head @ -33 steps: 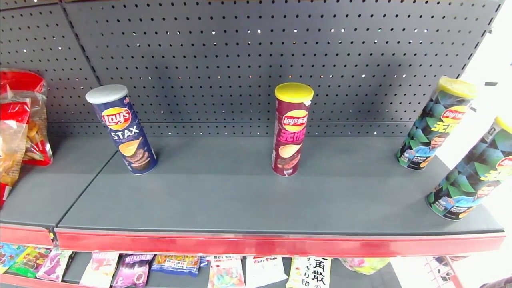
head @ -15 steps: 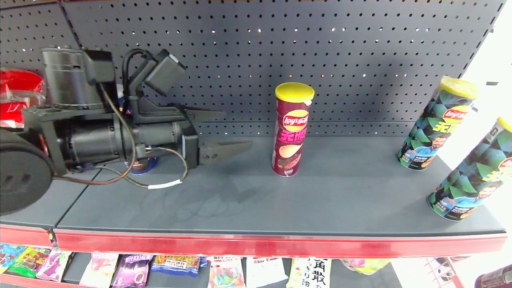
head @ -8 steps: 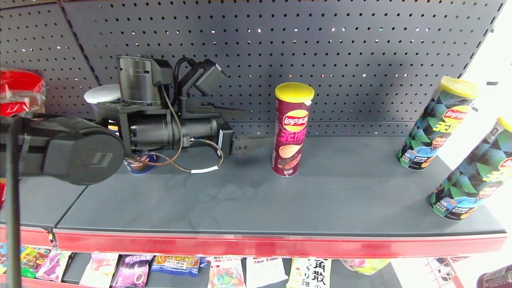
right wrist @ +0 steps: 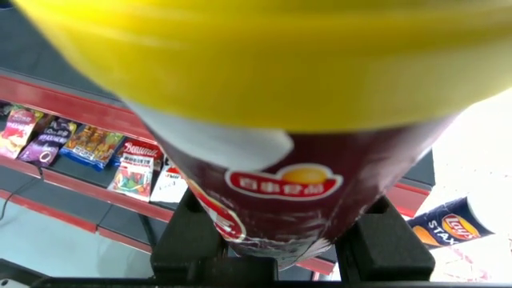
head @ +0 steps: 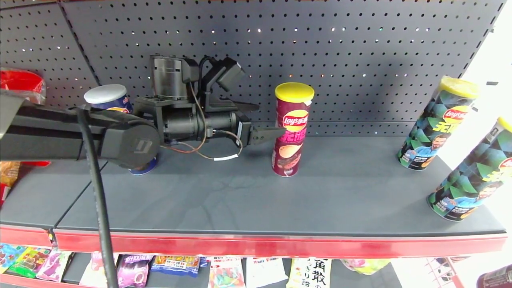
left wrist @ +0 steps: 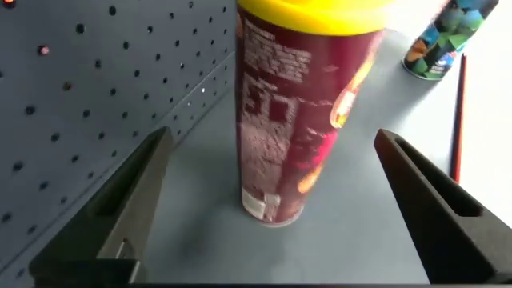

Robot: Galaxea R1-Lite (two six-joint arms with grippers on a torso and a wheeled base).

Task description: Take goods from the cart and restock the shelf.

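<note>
A maroon chip can [head: 293, 129] with a yellow lid stands upright mid-shelf on the grey shelf board [head: 240, 200]. My left gripper [head: 271, 119] is stretched in from the left and is open, its near fingertip at the can's side. In the left wrist view the same can [left wrist: 296, 120] stands just beyond the spread fingers [left wrist: 120, 216] of the left gripper [left wrist: 272, 134]. My right gripper [right wrist: 288, 248] is shut on a second maroon can [right wrist: 304, 192] with a yellow lid, held low beside the shelving.
A blue can [head: 106, 97] with a white lid stands behind my left arm. Two green-and-black cans [head: 438, 124] [head: 474, 176] stand at the shelf's right end. Red snack bags [head: 20, 84] sit far left. Snack packets [head: 224, 272] lie on a lower shelf below the red shelf edge [head: 280, 244].
My left arm has come into view from the left and travelled right along the shelf until its open fingers reached the maroon can. The cans on the shelf have not moved.
</note>
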